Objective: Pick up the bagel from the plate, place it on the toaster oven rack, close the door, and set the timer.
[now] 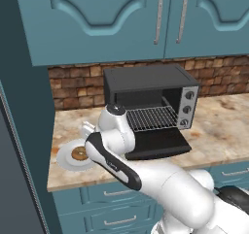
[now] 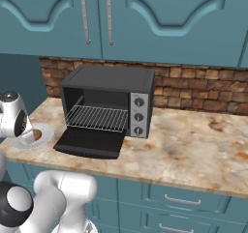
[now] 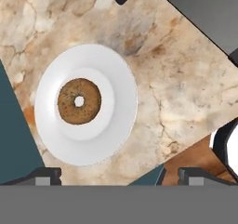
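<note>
Marble-patterned kitchen counter (image 1: 219, 126) under teal cabinets. Bagel (image 3: 79, 101) centred on white plate (image 3: 116, 74), near counter's left end, just beside toaster oven (image 1: 146, 80). Door (image 1: 158, 143) folded down flat, rack (image 1: 151, 118) bare, ready for loading. Gripper (image 3: 118, 176) above plate, jaws spread wide, nothing held; likely lining up for grasp.
</note>
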